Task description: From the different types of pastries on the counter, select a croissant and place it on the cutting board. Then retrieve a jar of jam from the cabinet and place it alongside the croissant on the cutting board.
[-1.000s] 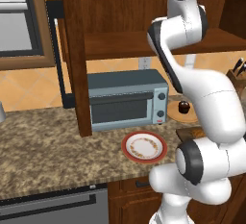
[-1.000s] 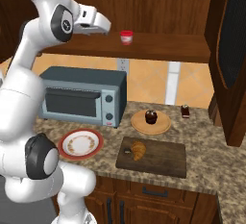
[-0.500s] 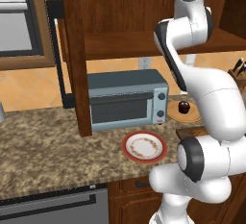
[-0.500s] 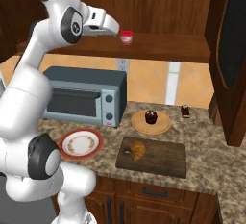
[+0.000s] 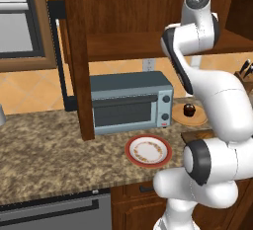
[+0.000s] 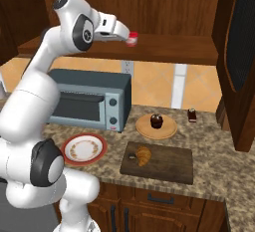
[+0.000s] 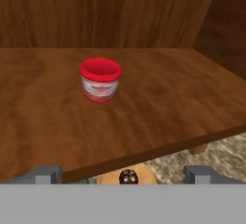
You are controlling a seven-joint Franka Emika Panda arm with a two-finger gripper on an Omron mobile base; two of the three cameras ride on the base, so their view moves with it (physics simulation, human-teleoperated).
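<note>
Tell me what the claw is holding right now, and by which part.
Nothing is held. The claw is open, short of the small red-lidded jam jar, which stands untouched on the dark wooden cabinet shelf.

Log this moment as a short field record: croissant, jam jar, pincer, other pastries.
croissant: lying on the cutting board, near its left end
jam jar: upright on the cabinet shelf, ungrasped
pincer: open, level with the shelf, just short of the jar
cupcake: on the round wooden plate
cake slice: on the counter
</note>
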